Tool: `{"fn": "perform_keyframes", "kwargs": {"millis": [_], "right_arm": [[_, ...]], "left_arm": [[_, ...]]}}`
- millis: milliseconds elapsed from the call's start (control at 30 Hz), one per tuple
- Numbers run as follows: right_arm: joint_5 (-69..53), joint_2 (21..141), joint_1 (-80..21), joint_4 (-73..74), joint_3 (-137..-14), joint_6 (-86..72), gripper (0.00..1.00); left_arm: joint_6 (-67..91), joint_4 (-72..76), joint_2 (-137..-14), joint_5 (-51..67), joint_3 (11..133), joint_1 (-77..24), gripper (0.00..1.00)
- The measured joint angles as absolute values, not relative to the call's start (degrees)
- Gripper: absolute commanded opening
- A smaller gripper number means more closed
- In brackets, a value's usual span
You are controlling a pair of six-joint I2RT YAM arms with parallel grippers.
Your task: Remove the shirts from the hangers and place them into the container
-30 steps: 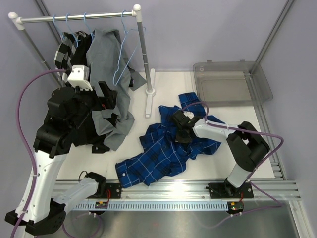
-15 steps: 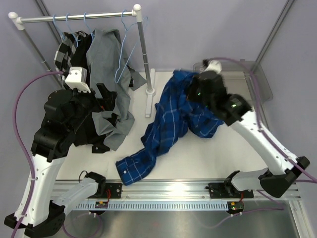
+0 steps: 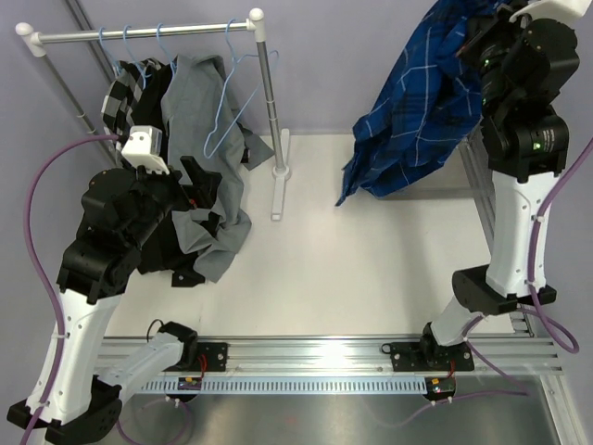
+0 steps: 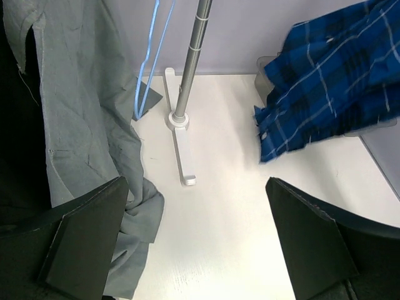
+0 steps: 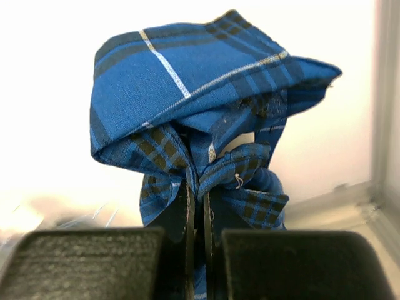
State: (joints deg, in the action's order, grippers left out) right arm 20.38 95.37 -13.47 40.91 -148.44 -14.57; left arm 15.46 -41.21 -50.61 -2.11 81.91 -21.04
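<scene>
Hoisted off the table (image 3: 324, 278) where it lay a second ago, the blue plaid shirt (image 3: 417, 111) now dangles high over the container (image 3: 452, 182), pinched tight by the right gripper (image 5: 195, 206), so a lowering release looks next; the left gripper (image 4: 197, 206) gapes empty beside the grey shirt (image 4: 81, 94).

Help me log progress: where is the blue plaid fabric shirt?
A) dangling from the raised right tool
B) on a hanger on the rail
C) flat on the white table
A: the right tool is shut on the blue plaid fabric shirt, which hangs in mid-air.
</scene>
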Motion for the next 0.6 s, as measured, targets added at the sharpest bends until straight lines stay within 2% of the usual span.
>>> {"fn": "perform_keyframes", "kwargs": {"millis": [100, 267, 367, 600], "right_arm": [[18.8, 97.4, -7.7, 37.7, -148.5, -14.5, 0.0], [16.6, 98.0, -0.5, 30.7, -141.5, -14.5, 0.0], [14.8, 98.1, 3.5, 26.1, -133.6, -14.7, 0.0], [12.3, 100.0, 9.2, 17.0, -106.3, -14.9, 0.0]], "left_arm": [[15.9, -41.2, -50.6, -1.9, 81.9, -21.0, 0.99], [16.6, -41.1, -50.6, -0.8, 81.4, -21.0, 0.99], [16.8, -41.2, -50.6, -0.4, 80.5, -21.0, 0.99], [17.6, -41.3, -50.2, 0.2, 79.0, -21.0, 0.99]]}}
